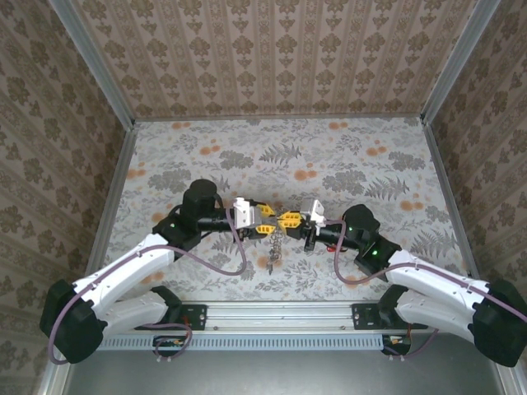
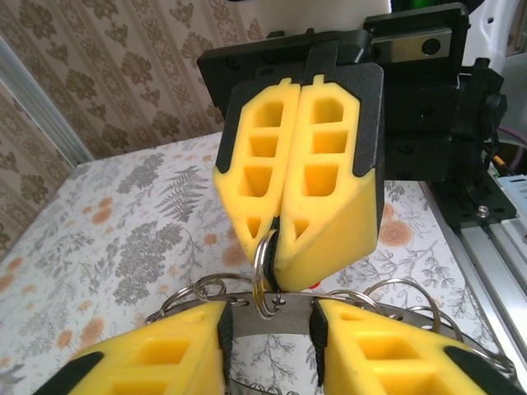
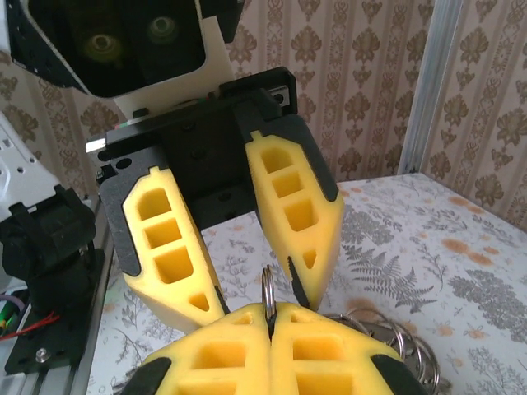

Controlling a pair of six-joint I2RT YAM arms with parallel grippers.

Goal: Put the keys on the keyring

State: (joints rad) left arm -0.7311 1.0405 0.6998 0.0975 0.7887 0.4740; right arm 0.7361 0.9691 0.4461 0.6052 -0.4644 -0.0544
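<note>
Both grippers meet above the middle of the table. My right gripper point(image 1: 288, 220) point(image 3: 270, 311) is shut on a small silver split ring point(image 3: 268, 280) point(image 2: 258, 276). That ring passes through a hole in the keyring, a flat grey metal band point(image 2: 284, 322) carrying several more split rings point(image 2: 198, 288). My left gripper point(image 1: 265, 230) point(image 2: 272, 333) faces the right one with its jaws apart, and the band crosses the gap between its fingertips. A sliver of red point(image 2: 314, 285) shows under the right fingers. A thin dark bunch point(image 1: 274, 247) hangs below the grippers, too small to pick out single keys.
Patterned walls close in the floral table point(image 1: 329, 156) at the left, back and right. The metal rail point(image 1: 272, 317) with the arm bases runs along the near edge. A purple cable point(image 1: 222, 263) loops off each arm.
</note>
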